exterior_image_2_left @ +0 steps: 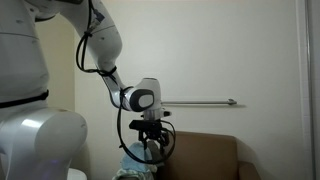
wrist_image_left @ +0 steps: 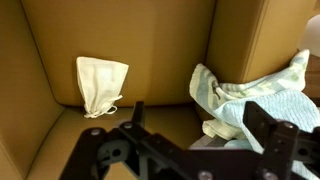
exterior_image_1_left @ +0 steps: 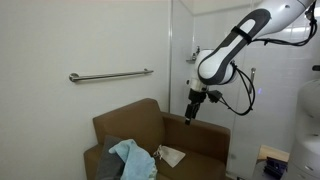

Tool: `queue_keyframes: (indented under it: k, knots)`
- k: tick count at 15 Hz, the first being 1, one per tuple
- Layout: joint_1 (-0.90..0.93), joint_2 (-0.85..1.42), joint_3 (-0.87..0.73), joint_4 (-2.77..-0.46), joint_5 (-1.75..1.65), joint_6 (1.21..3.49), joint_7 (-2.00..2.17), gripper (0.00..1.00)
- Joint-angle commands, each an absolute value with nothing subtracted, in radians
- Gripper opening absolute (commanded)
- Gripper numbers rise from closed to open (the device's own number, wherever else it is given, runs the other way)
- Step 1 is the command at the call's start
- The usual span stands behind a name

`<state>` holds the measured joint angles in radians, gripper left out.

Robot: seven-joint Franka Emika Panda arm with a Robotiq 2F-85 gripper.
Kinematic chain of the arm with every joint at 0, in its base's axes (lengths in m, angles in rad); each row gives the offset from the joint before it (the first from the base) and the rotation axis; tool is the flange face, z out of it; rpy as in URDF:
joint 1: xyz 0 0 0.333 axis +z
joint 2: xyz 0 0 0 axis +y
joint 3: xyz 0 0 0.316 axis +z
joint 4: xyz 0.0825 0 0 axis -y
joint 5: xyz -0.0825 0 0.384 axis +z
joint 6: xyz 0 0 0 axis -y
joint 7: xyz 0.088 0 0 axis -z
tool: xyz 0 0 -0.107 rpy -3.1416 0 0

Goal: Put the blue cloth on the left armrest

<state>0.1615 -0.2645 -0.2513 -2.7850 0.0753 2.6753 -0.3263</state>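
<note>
The light blue cloth [exterior_image_1_left: 130, 155] lies crumpled on the brown armchair [exterior_image_1_left: 150, 120], towards its left side in that exterior view. In the wrist view the cloth [wrist_image_left: 250, 92] is at the right, against the chair's corner. In an exterior view a bit of it [exterior_image_2_left: 131, 153] shows behind the gripper. My gripper [exterior_image_1_left: 191, 116] hangs above the chair's right part, apart from the cloth. Its jaws [wrist_image_left: 200, 128] are open and empty. The gripper [exterior_image_2_left: 152, 146] points down at the chair [exterior_image_2_left: 205, 155].
A small white drawstring bag [wrist_image_left: 102, 83] lies on the seat [exterior_image_1_left: 170, 155] beside the blue cloth. A dark grey cloth [exterior_image_1_left: 106, 165] drapes over the chair's left side. A metal grab rail [exterior_image_1_left: 110, 75] runs along the wall above the chair.
</note>
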Motion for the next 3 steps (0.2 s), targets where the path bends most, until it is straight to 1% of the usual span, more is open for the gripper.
queue_keyframes:
  k: [1,3]
  knots:
    - [0.116,-0.260,-0.212,-2.785,0.096,2.671,-0.345,1.00]
    - [0.113,-0.255,-0.211,-2.785,0.095,2.671,-0.345,1.00]
